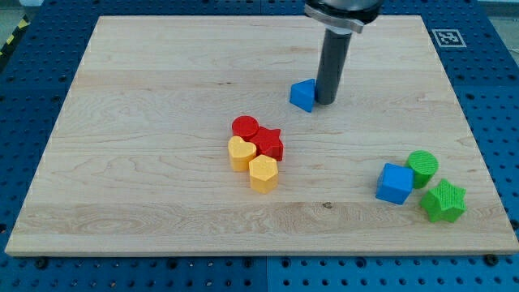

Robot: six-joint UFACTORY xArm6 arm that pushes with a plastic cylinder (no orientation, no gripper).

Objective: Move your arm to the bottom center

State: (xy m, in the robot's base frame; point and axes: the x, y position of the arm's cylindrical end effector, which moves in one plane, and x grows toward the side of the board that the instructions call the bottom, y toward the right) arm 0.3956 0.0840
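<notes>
A pale wooden surface (pixel 162 73) carries two clusters of blocks and one stray. The arm's dark rod stands far of centre, my tip (pixel 326 101) just right of, perhaps touching, a small blue block (pixel 302 95) of unclear shape. There is no claw, so nothing opens or clamps. Mid-surface huddle a red cylinder (pixel 245 127), red star (pixel 270 143), yellow heart (pixel 240 152) and yellow hexagon (pixel 263 172). Near right: blue cube (pixel 395 182), green cylinder (pixel 422 166), green star (pixel 443 200). The near centre edge, the goal, lies well apart from my tip; the whole move appears left. The arm is cut off above.
</notes>
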